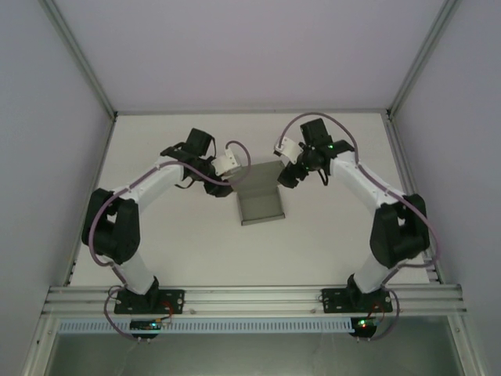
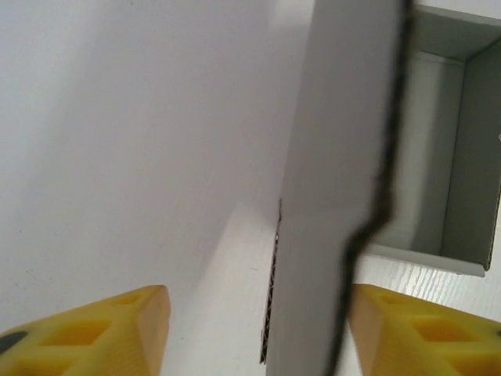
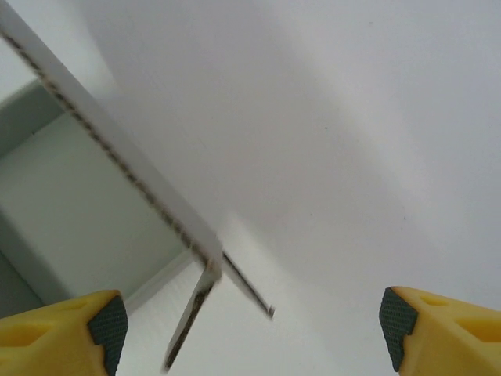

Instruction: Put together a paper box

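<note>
The paper box (image 1: 260, 205), plain grey cardboard, lies partly folded in the middle of the table with its walls up and a flap raised at the back. My left gripper (image 1: 222, 186) is at its back left corner. In the left wrist view that gripper (image 2: 258, 325) has its yellow fingers (image 2: 125, 333) apart around an upright grey flap (image 2: 337, 157), which stands close to the right finger. My right gripper (image 1: 286, 177) is at the back right corner. There it (image 3: 254, 325) stands wide open, with a thin flap edge (image 3: 117, 157) of the box (image 3: 70, 196) between its fingers, touching neither.
The white table (image 1: 172, 243) ends at a metal rail (image 1: 250, 298) in front, where both arm bases are bolted. Pale walls and frame posts (image 1: 78, 55) enclose the sides and back. Bare table surface lies all around the box.
</note>
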You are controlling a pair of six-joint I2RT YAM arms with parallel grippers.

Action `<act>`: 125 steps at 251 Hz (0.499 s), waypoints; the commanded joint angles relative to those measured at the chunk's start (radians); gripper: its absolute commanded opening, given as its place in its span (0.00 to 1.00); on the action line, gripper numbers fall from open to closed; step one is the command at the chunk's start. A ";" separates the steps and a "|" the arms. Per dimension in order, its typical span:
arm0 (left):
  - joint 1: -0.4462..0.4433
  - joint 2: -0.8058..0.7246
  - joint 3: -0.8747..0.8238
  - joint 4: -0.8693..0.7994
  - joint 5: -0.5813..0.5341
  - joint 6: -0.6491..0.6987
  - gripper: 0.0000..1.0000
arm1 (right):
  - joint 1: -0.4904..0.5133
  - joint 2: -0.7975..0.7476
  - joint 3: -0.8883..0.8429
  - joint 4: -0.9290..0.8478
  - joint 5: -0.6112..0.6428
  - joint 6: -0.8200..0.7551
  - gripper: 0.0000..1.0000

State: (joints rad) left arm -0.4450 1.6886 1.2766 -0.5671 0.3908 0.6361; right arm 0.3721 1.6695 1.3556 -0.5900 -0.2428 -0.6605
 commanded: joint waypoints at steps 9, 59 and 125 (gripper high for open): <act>-0.003 -0.001 0.055 -0.005 0.045 -0.050 0.52 | -0.003 0.084 0.083 -0.099 -0.011 -0.103 0.82; -0.004 0.042 0.112 -0.040 0.041 -0.054 0.31 | -0.009 0.134 0.122 -0.102 -0.072 -0.118 0.60; -0.007 0.061 0.127 -0.050 0.042 -0.051 0.12 | -0.008 0.167 0.166 -0.178 -0.092 -0.139 0.25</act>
State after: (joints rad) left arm -0.4454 1.7267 1.3647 -0.5789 0.4114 0.5861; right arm 0.3687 1.8179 1.4925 -0.7013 -0.3115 -0.7788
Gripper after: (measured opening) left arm 0.142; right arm 0.275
